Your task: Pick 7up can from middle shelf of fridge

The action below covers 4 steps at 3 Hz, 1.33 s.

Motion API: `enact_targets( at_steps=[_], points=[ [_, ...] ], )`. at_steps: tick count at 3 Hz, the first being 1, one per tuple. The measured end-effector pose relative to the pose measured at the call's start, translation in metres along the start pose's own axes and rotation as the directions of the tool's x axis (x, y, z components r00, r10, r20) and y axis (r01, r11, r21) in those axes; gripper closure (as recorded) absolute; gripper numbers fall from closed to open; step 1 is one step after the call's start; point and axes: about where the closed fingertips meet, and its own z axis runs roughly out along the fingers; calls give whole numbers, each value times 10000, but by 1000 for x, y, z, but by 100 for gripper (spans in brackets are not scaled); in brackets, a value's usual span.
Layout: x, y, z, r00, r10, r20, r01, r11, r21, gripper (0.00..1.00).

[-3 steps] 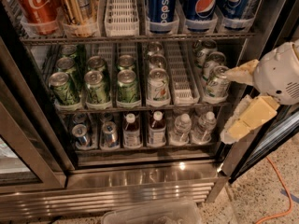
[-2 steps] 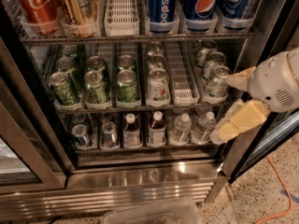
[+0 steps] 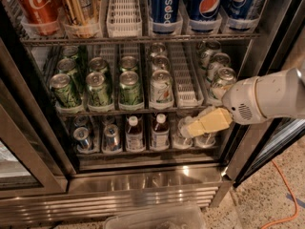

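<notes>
- Three dark green cans [image 3: 98, 87] front the middle shelf [image 3: 185, 82]; your 7up can [image 3: 161, 87] heads the next lane right.
- Gripper [image 3: 206, 123] hangs lower right, before the small bottles [image 3: 159, 131]; grip state: open, empty.

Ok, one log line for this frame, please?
phase: reaching | pincer: low right of fridge, in front of bottle shelf | 7up can: upright, middle shelf front, untouched

Claw [image 3: 208, 122]: at the right side of the fridge [image 3: 143, 182], low before the small bottles [image 3: 145, 132], just below the front edge of the middle shelf [image 3: 187, 82].
7up can [image 3: 161, 88]: upright at the front of a centre lane, green cans [image 3: 99, 87] to its left.
</notes>
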Motion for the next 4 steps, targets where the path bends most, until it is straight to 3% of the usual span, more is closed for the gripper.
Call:
enact_targets(
  at_steps=[2,3,4],
  points=[
    [-1,-14,43,9849,695,1588,-768,9963,398,0],
    [-10,-18,54,9587,848,2716,-935,9954,192,0],
    [-21,-17,64,9338,664,3517,-631,9978,-208,0]
  ],
)
